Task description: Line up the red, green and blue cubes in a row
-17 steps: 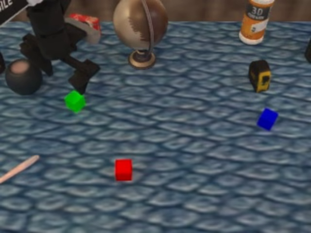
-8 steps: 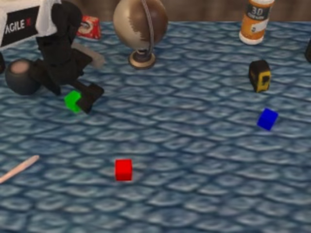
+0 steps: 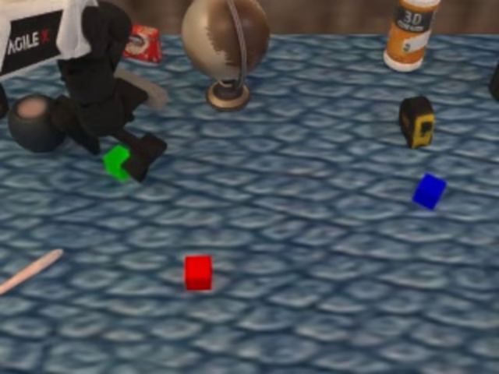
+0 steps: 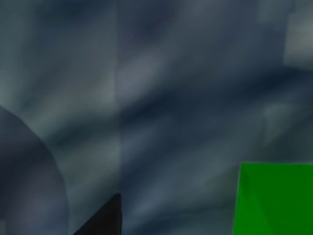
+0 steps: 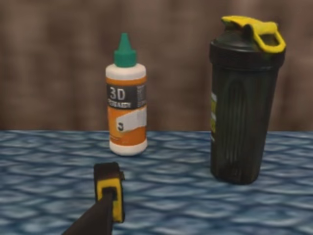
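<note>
The green cube [image 3: 116, 162] sits at the table's left, and my left gripper [image 3: 117, 157] is down around it, open, with a dark finger on either side. In the left wrist view the green cube [image 4: 275, 198] stands apart from the one finger [image 4: 110, 218] that shows, with bare cloth between them. The red cube [image 3: 198, 273] lies near the front, left of centre. The blue cube [image 3: 429, 190] lies far right. My right arm is parked out of the top view; its one visible finger [image 5: 100, 215] has the tape measure beside it in the right wrist view.
A globe [image 3: 226, 43], a red and white packet [image 3: 144, 43] and a dark ball [image 3: 33, 123] stand at the back left. A glue bottle [image 3: 411, 33], a tape measure [image 3: 416, 121] and a black shaker [image 5: 243, 105] stand at the back right. A pale stick [image 3: 31, 270] lies front left.
One second ago my left gripper hung behind the green cube; it has since come down around it. Over the last half second nothing has moved.
</note>
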